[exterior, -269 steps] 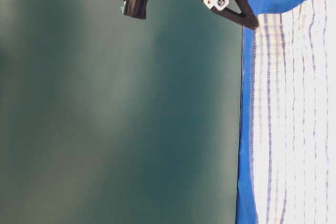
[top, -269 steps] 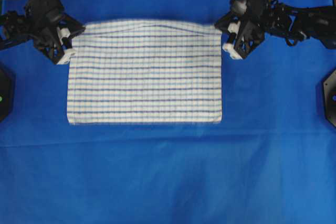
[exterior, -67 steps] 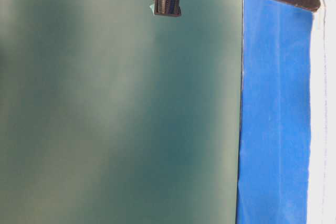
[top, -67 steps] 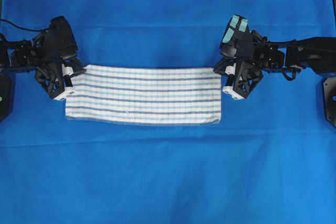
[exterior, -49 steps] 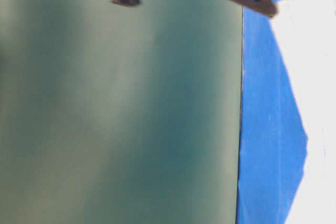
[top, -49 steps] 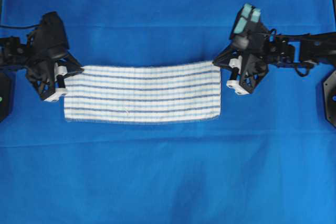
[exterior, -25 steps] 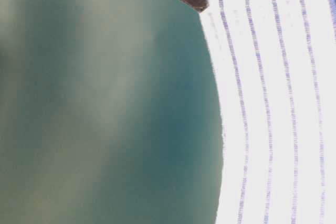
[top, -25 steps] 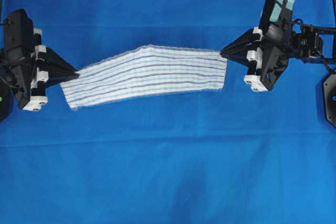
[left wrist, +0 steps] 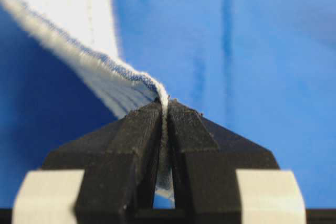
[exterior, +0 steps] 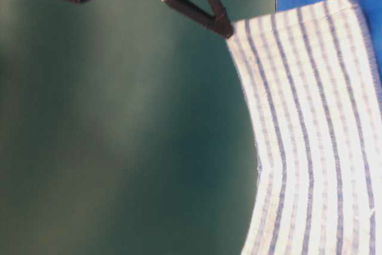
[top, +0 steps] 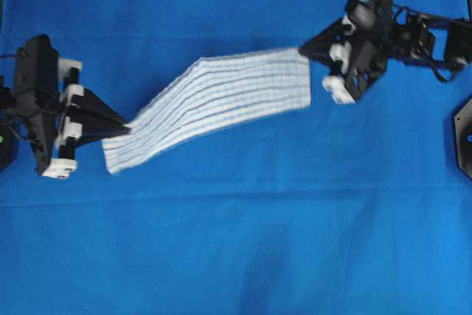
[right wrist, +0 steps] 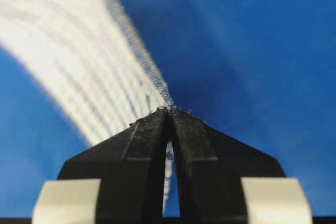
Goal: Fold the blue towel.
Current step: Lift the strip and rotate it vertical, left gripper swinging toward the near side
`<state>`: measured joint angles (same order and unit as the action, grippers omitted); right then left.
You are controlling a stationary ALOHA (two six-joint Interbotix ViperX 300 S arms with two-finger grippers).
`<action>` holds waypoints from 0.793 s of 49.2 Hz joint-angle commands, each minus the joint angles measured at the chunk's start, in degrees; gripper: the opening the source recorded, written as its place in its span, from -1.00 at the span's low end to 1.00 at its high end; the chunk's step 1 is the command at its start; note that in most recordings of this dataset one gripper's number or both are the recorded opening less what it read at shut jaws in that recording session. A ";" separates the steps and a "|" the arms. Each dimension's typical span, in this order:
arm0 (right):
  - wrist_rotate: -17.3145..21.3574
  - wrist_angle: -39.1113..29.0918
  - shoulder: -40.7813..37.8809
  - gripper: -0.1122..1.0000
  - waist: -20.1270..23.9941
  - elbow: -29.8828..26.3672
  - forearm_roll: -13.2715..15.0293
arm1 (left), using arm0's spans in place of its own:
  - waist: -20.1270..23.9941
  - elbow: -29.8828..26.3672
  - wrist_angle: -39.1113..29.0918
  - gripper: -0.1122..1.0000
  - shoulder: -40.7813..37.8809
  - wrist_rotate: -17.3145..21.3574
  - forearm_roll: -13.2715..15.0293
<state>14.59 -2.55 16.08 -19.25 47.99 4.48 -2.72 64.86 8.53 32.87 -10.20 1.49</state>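
Overhead view: the blue towel (top: 214, 101), folded into a long band, stretches slantwise from the lower left to the upper right above the blue cloth (top: 236, 241) covering the counter. The left claw (top: 125, 129) pinches its upper-left corner, the right claw (top: 302, 49) its upper-right corner.

Table-level view: one claw grips the towel's top corner at upper centre.

Left wrist view: fingers (left wrist: 131, 145) clamp the towel's edge.

Right wrist view: fingers (right wrist: 142, 150) clamp it likewise.

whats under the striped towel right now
Only the plain solid-blue cloth shows beneath the white, blue-striped woven towel, which hangs lifted between both grippers. The patch directly below the towel is hidden.
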 commanded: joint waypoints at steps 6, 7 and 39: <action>-0.18 0.35 -3.60 -0.73 -5.19 -5.89 1.93 | -3.34 -6.68 5.36 -0.77 -9.14 0.18 0.09; -0.18 0.26 -4.13 -0.73 -5.63 -6.50 2.20 | -3.69 -7.47 5.45 -0.77 -10.11 0.18 0.09; -0.26 -1.67 -13.97 -0.73 -11.43 -19.86 10.46 | -6.59 -32.26 5.62 -0.77 -33.40 1.14 0.00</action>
<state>14.33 -4.04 1.49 -30.15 29.53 14.59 -9.32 35.68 13.71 0.26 -9.14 1.49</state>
